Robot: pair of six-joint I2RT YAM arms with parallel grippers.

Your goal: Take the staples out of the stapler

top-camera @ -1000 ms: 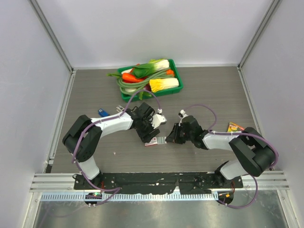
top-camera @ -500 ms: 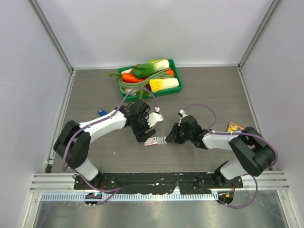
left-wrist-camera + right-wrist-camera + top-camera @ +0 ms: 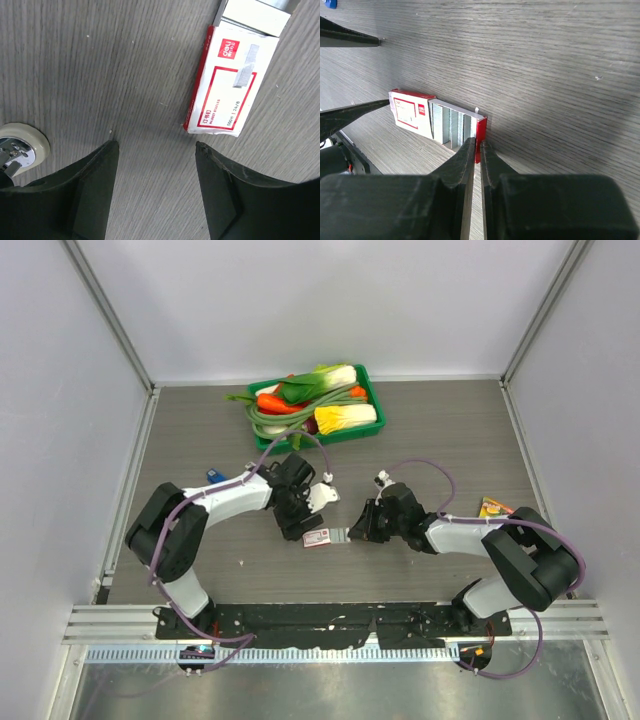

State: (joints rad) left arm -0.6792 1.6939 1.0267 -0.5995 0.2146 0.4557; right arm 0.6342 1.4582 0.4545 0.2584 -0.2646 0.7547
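A small pink-and-white box (image 3: 318, 538) of staples lies on the table between the grippers. It also shows in the left wrist view (image 3: 225, 90) and the right wrist view (image 3: 410, 112). Its inner tray (image 3: 452, 125) is slid out and holds rows of silver-grey strips. My right gripper (image 3: 476, 142), also in the top view (image 3: 357, 534), is shut on the tray's red end flap (image 3: 481, 135). My left gripper (image 3: 155, 145), in the top view (image 3: 298, 525), is open and empty just left of the box.
A green tray (image 3: 372, 400) of vegetables stands at the back. A blue stapler (image 3: 215, 477) lies left of the left arm. A yellow-orange packet (image 3: 495, 507) lies at the right. A round cream-and-chrome part (image 3: 17, 145) shows at the left wrist view's left edge.
My left gripper has drawn back a little to the left, off the box, and its elbow has shifted. The box and the right arm have not moved.
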